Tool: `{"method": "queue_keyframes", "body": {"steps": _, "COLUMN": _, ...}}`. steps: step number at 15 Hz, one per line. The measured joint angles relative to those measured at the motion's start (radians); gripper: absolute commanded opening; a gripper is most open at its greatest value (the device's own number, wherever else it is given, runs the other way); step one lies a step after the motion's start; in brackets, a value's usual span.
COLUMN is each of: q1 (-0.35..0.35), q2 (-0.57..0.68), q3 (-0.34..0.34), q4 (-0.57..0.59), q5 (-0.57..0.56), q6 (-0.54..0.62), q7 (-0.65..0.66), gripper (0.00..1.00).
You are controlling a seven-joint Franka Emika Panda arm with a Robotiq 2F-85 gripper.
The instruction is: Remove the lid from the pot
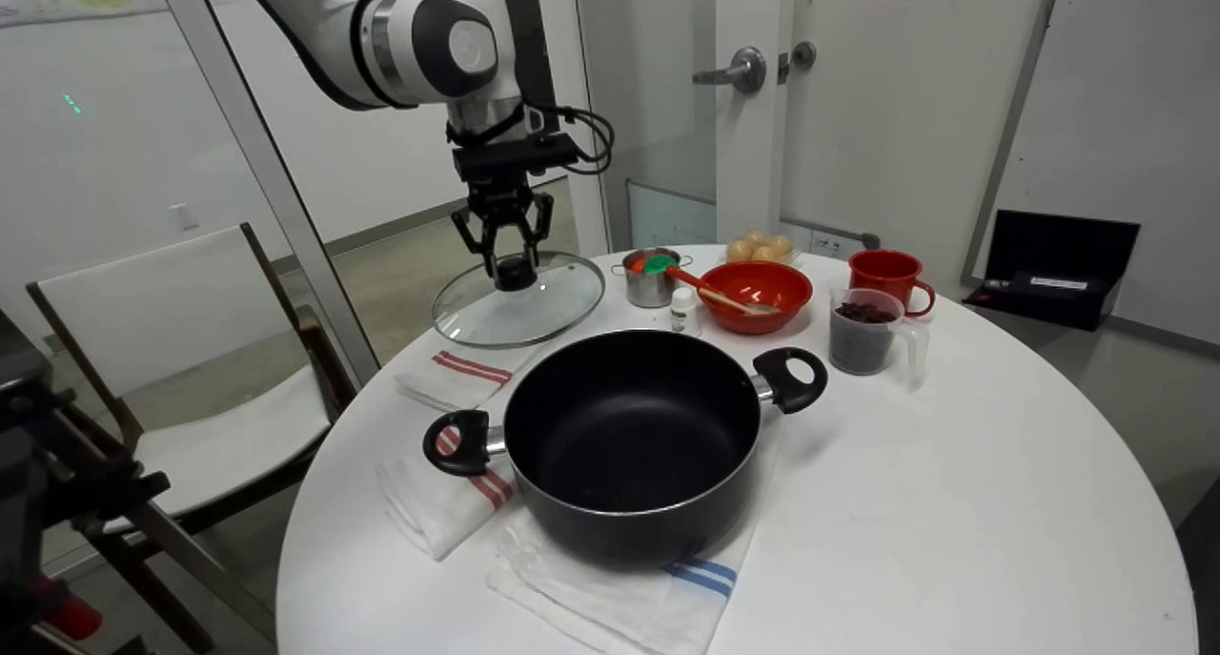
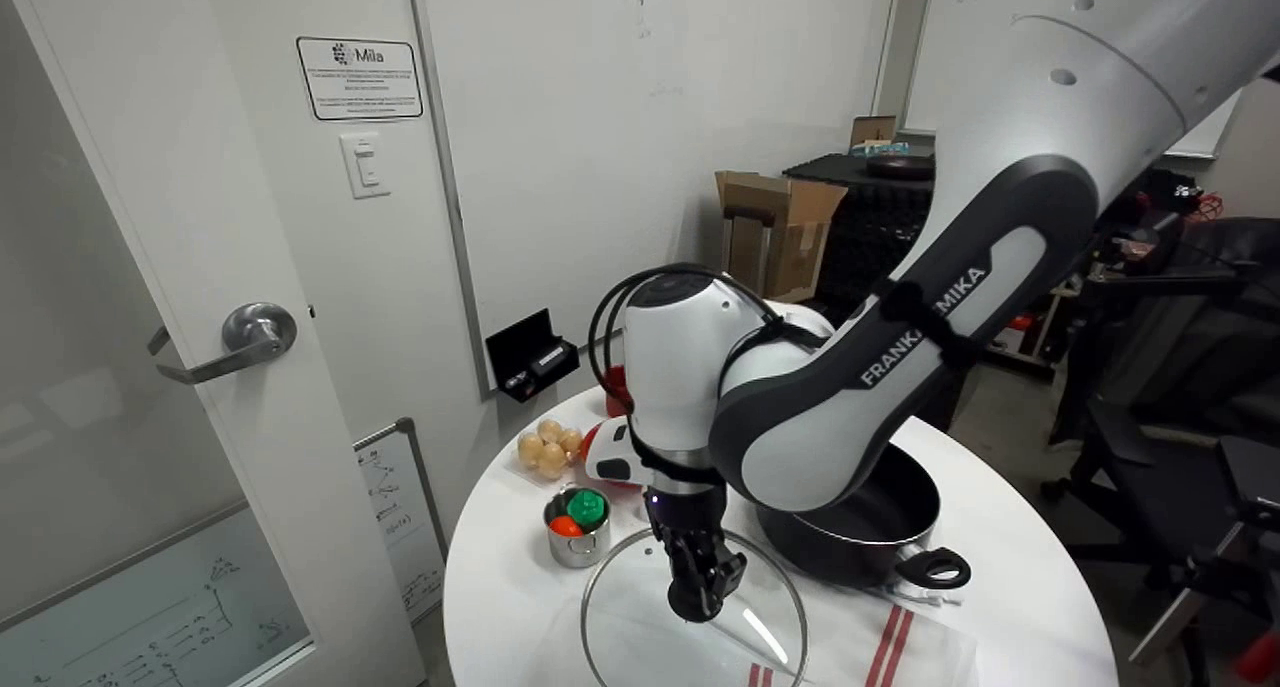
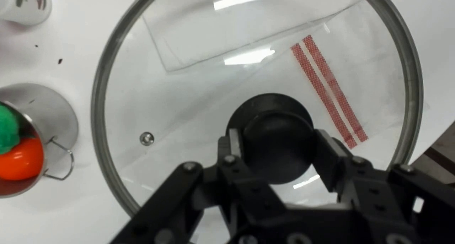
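The lid (image 1: 572, 297) is a clear glass disc with a metal rim and a black knob. It also shows in an exterior view (image 2: 640, 622) and in the wrist view (image 3: 185, 105). My gripper (image 1: 512, 262) has its fingers on both sides of the knob and touching it, also in the wrist view (image 3: 275, 144). The lid hangs above the table, over a striped towel, beside the pot. The pot (image 1: 634, 436) is black, wide and uncovered, with its inside visible. In an exterior view the arm hides part of the pot (image 2: 825, 557). The pot is out of the wrist view.
Towels (image 1: 453, 498) lie beside and under the pot on the round white table (image 1: 934, 531). A small steel pot (image 1: 650, 286), white bottle (image 1: 683, 310), red bowl (image 1: 753, 297), eggs (image 2: 548, 449), red mug (image 1: 882, 272) and measuring cup (image 1: 863, 340) stand behind.
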Motion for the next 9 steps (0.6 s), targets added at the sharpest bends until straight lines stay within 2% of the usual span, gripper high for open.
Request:
{"method": "queue_keyframes", "body": {"steps": 4, "q1": 0.005, "q2": 0.121, "q3": 0.0, "q4": 0.126, "q5": 0.001, "q6": -0.051, "q7": -0.033, "gripper": 0.25}}
{"method": "queue_keyframes", "body": {"steps": 9, "q1": -0.003, "q2": 0.22, "q3": 0.0, "q4": 0.21, "q5": 0.006, "q6": -0.059, "q7": -0.057, "gripper": 0.25}}
